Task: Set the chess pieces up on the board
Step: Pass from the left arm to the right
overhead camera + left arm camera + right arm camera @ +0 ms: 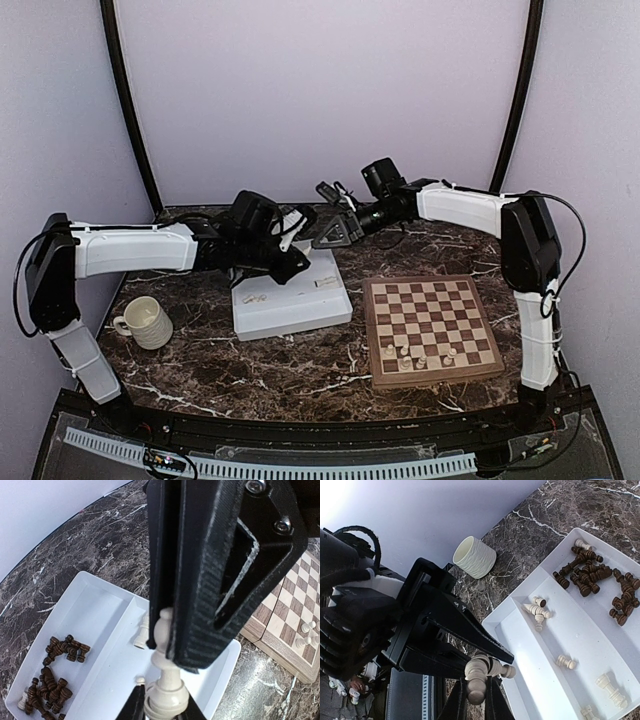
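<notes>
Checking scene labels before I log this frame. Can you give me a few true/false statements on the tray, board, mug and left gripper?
1. Dark brown chess pieces lie in the white rectangular divided tray. True.
2. The square wooden chessboard is fully set up. False: only a few cream pieces stand near its front edge.
3. The cream ribbed mug sits inside the tray. False: it stands on the marble table, apart from the tray.
4. The left gripper is shut on a cream-white chess piece. True.

The table (300, 370) looked like polished dark marble with white veins. The board (430, 310) was satin wood, the tray (100, 615) smooth white plastic, and the mug (474, 556) matt ribbed ceramic. The cream piece (165, 680) was smooth turned wood with a slight sheen. The right fingers (210, 580) were rough, layered black plastic with shiny metal screws (256, 486).
</notes>
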